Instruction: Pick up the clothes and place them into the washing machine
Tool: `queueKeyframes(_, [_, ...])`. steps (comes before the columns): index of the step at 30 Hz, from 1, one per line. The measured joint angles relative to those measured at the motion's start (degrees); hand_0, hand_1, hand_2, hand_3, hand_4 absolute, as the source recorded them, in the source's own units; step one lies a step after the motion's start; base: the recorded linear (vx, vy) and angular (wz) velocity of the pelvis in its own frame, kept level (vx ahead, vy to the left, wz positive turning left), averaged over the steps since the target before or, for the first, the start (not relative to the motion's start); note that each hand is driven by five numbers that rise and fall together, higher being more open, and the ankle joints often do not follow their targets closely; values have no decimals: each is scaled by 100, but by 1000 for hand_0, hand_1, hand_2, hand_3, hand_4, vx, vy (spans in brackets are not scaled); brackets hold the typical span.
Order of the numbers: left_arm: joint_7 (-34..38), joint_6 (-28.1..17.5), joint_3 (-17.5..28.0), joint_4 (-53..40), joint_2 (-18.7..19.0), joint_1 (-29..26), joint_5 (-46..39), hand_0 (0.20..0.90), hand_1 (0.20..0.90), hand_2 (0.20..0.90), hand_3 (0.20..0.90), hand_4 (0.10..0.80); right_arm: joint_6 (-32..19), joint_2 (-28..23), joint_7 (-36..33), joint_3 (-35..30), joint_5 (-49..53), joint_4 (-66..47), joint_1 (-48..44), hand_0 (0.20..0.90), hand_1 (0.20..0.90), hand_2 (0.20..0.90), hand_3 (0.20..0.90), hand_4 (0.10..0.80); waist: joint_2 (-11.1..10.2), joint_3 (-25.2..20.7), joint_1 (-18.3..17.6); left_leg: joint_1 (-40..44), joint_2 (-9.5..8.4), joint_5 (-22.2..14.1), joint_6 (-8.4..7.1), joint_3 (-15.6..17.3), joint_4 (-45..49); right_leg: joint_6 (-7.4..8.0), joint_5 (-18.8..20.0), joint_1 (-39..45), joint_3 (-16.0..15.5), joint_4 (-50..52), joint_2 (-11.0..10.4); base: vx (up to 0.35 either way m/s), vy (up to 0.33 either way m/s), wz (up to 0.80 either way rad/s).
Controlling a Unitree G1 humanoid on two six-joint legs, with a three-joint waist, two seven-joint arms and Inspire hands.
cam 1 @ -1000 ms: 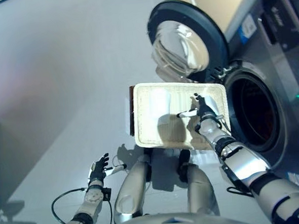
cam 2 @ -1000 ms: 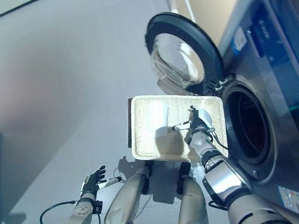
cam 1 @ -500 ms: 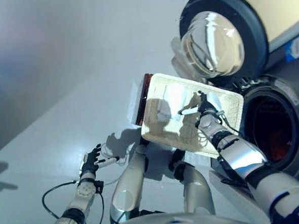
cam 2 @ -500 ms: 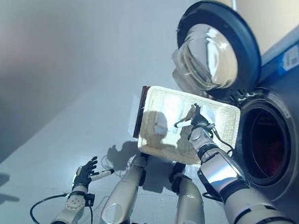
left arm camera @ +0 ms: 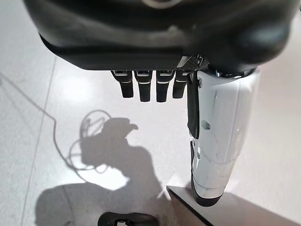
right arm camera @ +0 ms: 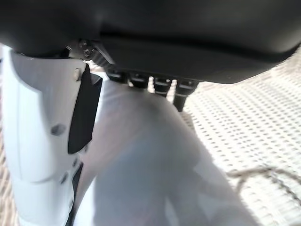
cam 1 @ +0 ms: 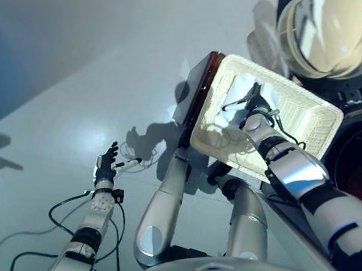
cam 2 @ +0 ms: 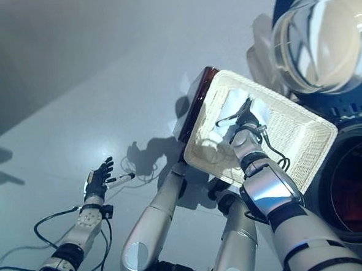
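A white cloth lies in the shallow wicker basket, which rests on a dark brown box beside the washing machine. My right hand reaches into the basket and rests on the cloth. In the right wrist view the cloth lies under the hand; the white-covered thumb stands straight beside it and the fingers lie straight on it. My left hand hangs open and empty over the floor, far from the basket; its fingers are straight.
The washing machine's drum opening is dark, just right of the basket. Its round glass door stands open above the basket. Grey floor spreads to the left.
The camera has turned, so the whole picture has shifted and rotated. My right hand has moved down in the basket onto the white cloth. My left hand stays open over the floor.
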Motion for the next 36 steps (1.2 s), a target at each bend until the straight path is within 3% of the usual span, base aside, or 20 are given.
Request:
queueKeyframes(3, [80, -16, 4, -219, 10, -13, -69, 900, 900, 900, 900, 800, 24, -117, -149, -5, 5, 188, -134, 900, 900, 900, 900, 800, -14, -10, 15, -243, -61, -10, -10, -49, -55, 52, -95, -254, 10, 128, -57, 19, -1, 47])
queueKeyframes(4, [86, -6, -4, -237, 8, -19, -69, 900, 900, 900, 900, 800, 61, -148, -215, 0, 0, 232, -188, 900, 900, 900, 900, 800, -12, -9, 23, -318, -62, -39, -89, -50, -142, 52, -95, -327, -2, 96, -49, 13, 1, 29])
queueKeyframes(5, [85, -3, -16, -253, -11, -29, -68, 900, 900, 900, 900, 800, 131, -194, -271, 1, -4, 232, -219, 464, 464, 464, 464, 488, -10, -8, 31, -349, -65, -68, -205, -41, -254, 49, -96, -376, -2, 31, -57, 19, 8, 28])
queueKeyframes(6, [85, -1, -28, -265, -25, -24, -63, 900, 900, 900, 900, 800, 167, -243, -281, 1, -9, 243, -242, 200, 200, 200, 200, 300, -15, -11, 43, -428, -79, -151, -391, -20, -193, 41, -96, -439, -2, -26, -94, 12, 60, -5])
queueKeyframes(8, [83, 19, -57, -264, -44, 136, -60, 900, 900, 900, 900, 800, 266, -386, -279, 1, -77, 257, -292, 200, 200, 200, 200, 300, 58, -7, 245, -558, -118, -226, -391, -20, 195, -28, -125, -560, -6, 317, -160, 5, 68, -33])
queueKeyframes(10, [89, 7, -52, -396, -39, 129, -50, 900, 900, 900, 900, 800, 378, -598, -339, 0, -145, 284, -342, 200, 200, 200, 200, 300, 75, -22, 293, -552, -190, -244, -460, -4, -116, -434, -377, -562, 91, 711, -121, -10, 60, 24])
queueKeyframes(11, [95, 8, -73, -418, -35, 77, -46, 900, 900, 900, 900, 800, 423, -722, -372, -20, -195, 314, -381, 200, 200, 200, 200, 300, 78, -11, 257, -638, -261, -385, -687, 23, 167, -132, -444, -454, 97, 443, -214, -28, 92, 24])
queueKeyframes(12, [102, 12, -75, -378, -41, 133, -37, 900, 900, 900, 900, 800, 423, -763, -367, -15, -318, 308, -381, 200, 200, 200, 200, 300, 105, 0, 292, -745, -248, -588, -405, -22, 1226, -116, -417, -473, 39, 484, -262, -34, 82, -25])
queueKeyframes(13, [114, 62, -73, -371, -59, 277, -35, 900, 900, 900, 900, 800, 386, -749, -365, 90, -460, 193, -383, 200, 200, 200, 200, 300, 197, -7, 367, -587, -184, -1016, 88, -97, 1376, 0, -429, -461, -16, 545, -239, -29, 61, -57])
queueKeyframes(14, [99, 137, -73, -361, -116, 293, 22, 900, 900, 900, 900, 800, 359, -830, -375, 156, -510, 74, -352, 200, 200, 200, 200, 300, 245, 5, 324, -568, -206, -940, 131, -42, 1238, -14, -449, -519, 72, 575, -252, -29, 54, -33])
queueKeyframes(15, [93, 149, -97, -373, -172, 292, 41, 900, 900, 900, 900, 800, 363, -899, -392, 118, -528, 62, -353, 200, 200, 200, 200, 300, 243, -1, 287, -516, -298, -882, 57, -10, 1057, -68, -479, -549, 189, 615, -305, -33, 58, 5])
queueKeyframes(19, [78, 145, -255, -469, -184, 409, 159, 900, 900, 900, 900, 800, 375, -921, -292, -65, -569, 55, -53, 200, 200, 200, 200, 300, 366, -6, 298, -252, -336, -687, -51, 74, 868, 87, -302, -257, 318, 432, -317, -33, 24, -5])
queueKeyframes(23, [55, 136, -374, -494, -192, 448, 222, 900, 900, 900, 900, 800, 380, -684, -172, -297, -574, 52, 382, 200, 200, 200, 200, 300, 375, -6, 252, -6, -266, -566, 39, 260, 733, 144, -266, -99, 410, 405, -323, -17, 12, 1])
queueKeyframes(26, [-35, 151, -457, -476, -210, 549, 312, 900, 900, 900, 900, 800, 351, -531, 17, -456, -579, -103, 633, 200, 200, 200, 200, 300, 402, 8, 162, 254, -217, -435, 267, 446, 534, 222, -130, 54, 531, 283, -312, 9, -6, -19])
queueKeyframes(28, [-82, 159, -463, -467, -217, 584, 379, 900, 900, 900, 900, 800, 359, -524, 236, -501, -578, -111, 778, 200, 200, 200, 200, 300, 436, 19, 137, 508, -142, -385, 336, 516, 338, 242, -39, 242, 596, 89, -234, 40, -22, -26])
queueKeyframes(33, [-104, 157, -432, -137, -211, 670, 400, 900, 900, 900, 900, 800, 231, -371, 389, -1003, -285, -172, 1269, 200, 200, 200, 200, 300, 444, 8, -131, 1307, 3, -194, 357, 761, -353, 302, 255, 839, 803, -531, -64, 67, 16, -29])
queueKeyframes(36, [-156, 151, -415, -88, -203, 812, 401, 900, 900, 900, 900, 800, 116, -438, 383, -1355, 133, -224, 1371, 200, 200, 200, 200, 300, 470, -36, -343, 1525, 79, -114, 271, 905, -649, 339, 480, 970, 931, -880, 21, 64, 35, -38])
